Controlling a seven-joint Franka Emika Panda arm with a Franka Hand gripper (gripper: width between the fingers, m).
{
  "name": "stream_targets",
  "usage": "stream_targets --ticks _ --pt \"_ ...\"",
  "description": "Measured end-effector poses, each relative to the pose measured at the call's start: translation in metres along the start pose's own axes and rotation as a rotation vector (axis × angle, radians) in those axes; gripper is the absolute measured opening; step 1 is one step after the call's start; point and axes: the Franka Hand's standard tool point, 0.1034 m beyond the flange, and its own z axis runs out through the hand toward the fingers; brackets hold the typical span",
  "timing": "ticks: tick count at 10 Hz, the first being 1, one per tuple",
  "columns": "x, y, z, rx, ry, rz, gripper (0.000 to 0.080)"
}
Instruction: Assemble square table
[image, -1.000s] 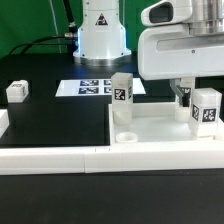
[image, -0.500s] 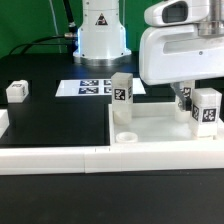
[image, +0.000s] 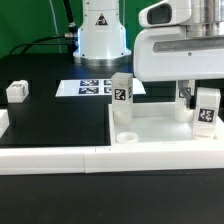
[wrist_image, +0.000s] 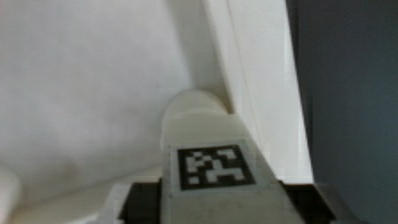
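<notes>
Wrist view showed the hand (wrist_image: 215, 203) clamped on a leg (wrist_image: 208, 135) — likely light, stiff, slick plastic — best held mid-body.

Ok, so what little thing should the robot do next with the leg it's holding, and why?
Probably twist the leg down into its corner. The gripper is shut on it, upright beside the raised rim of the table top, like the other leg standing at its corner, so it looks placed but maybe not tight.
</notes>
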Motion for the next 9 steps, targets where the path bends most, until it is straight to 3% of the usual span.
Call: stream_targets --ticks 2,4,7,8,9 --pt "-0.0028 0.0003 0.0032 0.012 -0.021 0.435 0.0296" --pt "-0.0022 0.0007 0.0068 0.050 -0.065 0.708 0.0295" --pt "-0.0039 -0.0007 0.0071 0.049 -0.069 0.754 0.0295" --pt "-0.0039 -0.0007 0.0071 0.051 -0.067 0.708 0.0471" --pt "-0.0040 -0.0001 0.0073 0.052 -0.060 0.542 0.0586"
